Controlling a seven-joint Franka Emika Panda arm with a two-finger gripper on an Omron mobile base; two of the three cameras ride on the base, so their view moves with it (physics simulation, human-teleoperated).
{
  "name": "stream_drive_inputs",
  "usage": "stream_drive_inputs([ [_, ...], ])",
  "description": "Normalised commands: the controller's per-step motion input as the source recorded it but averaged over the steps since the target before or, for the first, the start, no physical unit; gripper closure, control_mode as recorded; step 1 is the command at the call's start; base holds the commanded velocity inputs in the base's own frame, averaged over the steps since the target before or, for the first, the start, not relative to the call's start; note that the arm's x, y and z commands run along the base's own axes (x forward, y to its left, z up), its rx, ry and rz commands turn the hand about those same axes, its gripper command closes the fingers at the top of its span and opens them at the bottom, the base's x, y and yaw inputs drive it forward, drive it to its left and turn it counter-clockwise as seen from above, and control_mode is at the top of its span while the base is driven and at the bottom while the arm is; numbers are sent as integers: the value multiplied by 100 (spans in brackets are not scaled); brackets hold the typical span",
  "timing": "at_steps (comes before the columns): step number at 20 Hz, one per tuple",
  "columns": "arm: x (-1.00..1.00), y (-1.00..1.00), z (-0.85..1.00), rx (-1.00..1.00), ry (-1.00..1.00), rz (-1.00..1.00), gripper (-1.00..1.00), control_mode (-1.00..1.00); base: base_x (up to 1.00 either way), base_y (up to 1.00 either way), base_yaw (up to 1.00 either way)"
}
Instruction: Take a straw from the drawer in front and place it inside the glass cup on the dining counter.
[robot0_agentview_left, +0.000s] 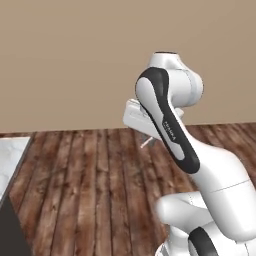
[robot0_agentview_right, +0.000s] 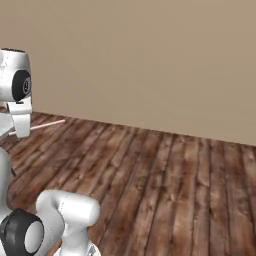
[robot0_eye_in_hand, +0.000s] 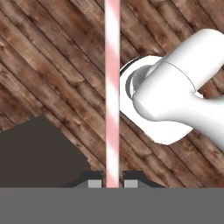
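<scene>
The straw (robot0_eye_in_hand: 112, 87), striped pink and white, runs straight up from between my gripper's (robot0_eye_in_hand: 112, 183) two dark fingertips, which are shut on its lower end. It is carried in the air above the wooden floor. From the right base view the straw (robot0_agentview_right: 48, 123) sticks out level to the right of the white hand. In the left base view a short pink end of the straw (robot0_agentview_left: 145, 143) pokes out below the hand, and the fingers show in part. A corner of the dining counter's marble top (robot0_agentview_left: 11, 152) lies at the far left. The drawer and the glass cup are out of view.
Brown plank floor (robot0_agentview_right: 165, 180) spreads ahead to a plain beige wall (robot0_agentview_right: 150, 60). Below the marble corner, a dark cabinet side (robot0_agentview_left: 10, 230) stands at the lower left. A dark flat shape (robot0_eye_in_hand: 39, 151) lies low and left in the hand view.
</scene>
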Motion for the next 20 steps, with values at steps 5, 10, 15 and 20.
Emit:
stream_drive_inputs([
  [5,0,0,0,0,0,0,100,100,100,-14,24],
  [10,0,0,0,0,0,0,100,100,100,-11,40],
  [15,0,0,0,0,0,0,100,100,100,-12,49],
  [20,0,0,0,0,0,0,100,100,100,-19,52],
])
